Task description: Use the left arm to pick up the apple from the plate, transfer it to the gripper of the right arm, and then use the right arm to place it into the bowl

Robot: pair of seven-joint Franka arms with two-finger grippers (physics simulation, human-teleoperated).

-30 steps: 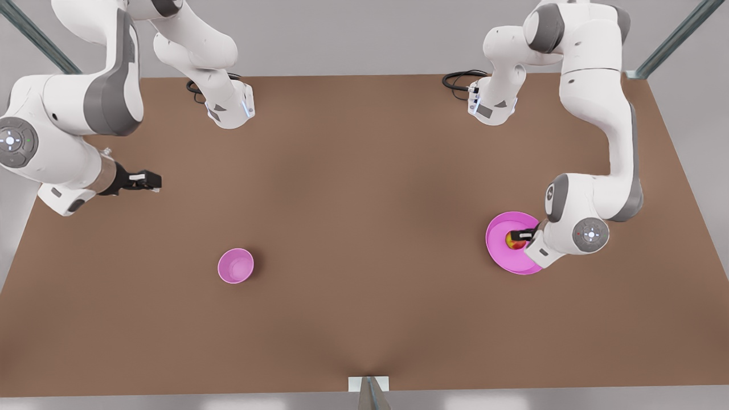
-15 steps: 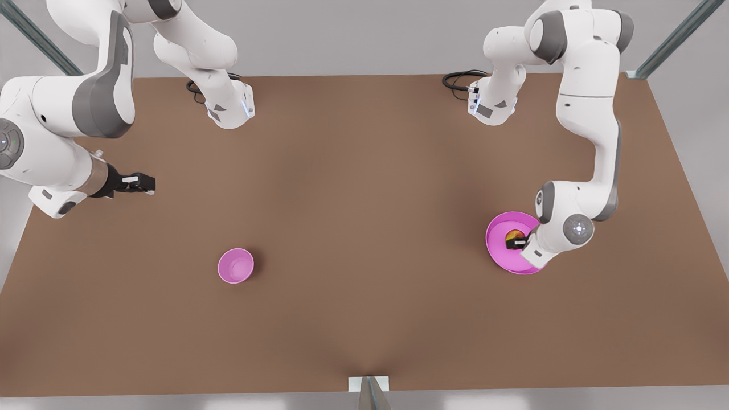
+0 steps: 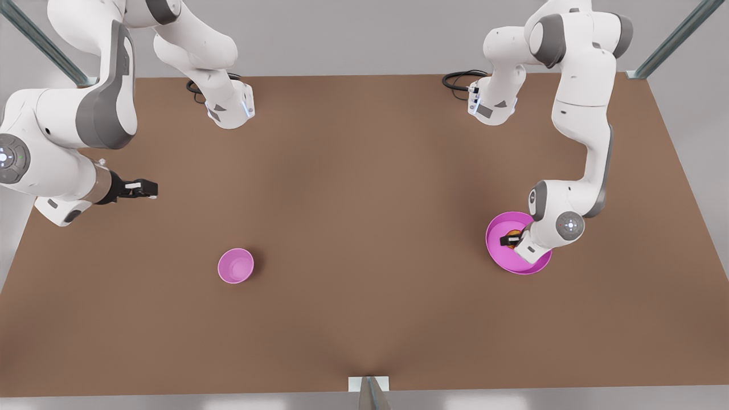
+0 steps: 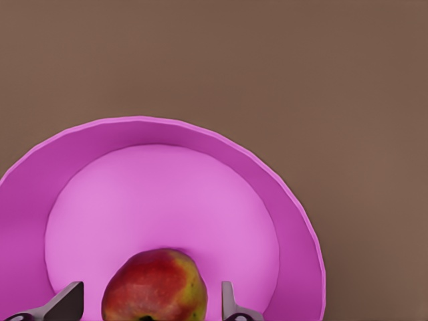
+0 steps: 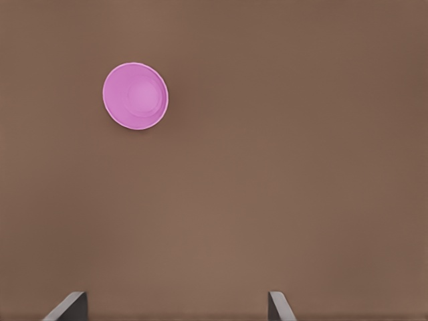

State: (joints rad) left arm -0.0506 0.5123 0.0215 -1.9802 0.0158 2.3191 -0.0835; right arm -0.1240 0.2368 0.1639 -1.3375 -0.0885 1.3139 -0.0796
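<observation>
Brown and matte, the bench (image 3: 364,239) fills most of the front view, one broad flat surface with no seam or marking. Pale grey wall runs behind its far edge, and slanted metal struts (image 3: 675,39) cross the upper corners of that view. Black cables (image 3: 460,80) coil on the bench by the arm bases at the far edge, and a small pale bracket (image 3: 368,384) sits at the near edge.

On the front view's right, the left arm (image 3: 586,131) bends down over the plate (image 3: 521,263), which lies flat on the bench directly beneath the left tool (image 3: 508,241). The left wrist view shows that tool released, its two fingertips (image 4: 67,304) standing apart on either side of the apple (image 4: 155,286) with pink plate showing in the gaps, so they flank the fruit without touching it. The apple rests on the plate's flat floor, between the fingers.

On the front view's left, the right arm (image 3: 68,131) waits above bare bench, its right tool (image 3: 149,189) pointing toward the middle. The right wrist view shows its fingertips (image 5: 67,306) spread wide, released and holding nothing. Well apart from this tool, ahead of it and nearer the bench's near edge, stands the bowl (image 3: 236,265), upright.
</observation>
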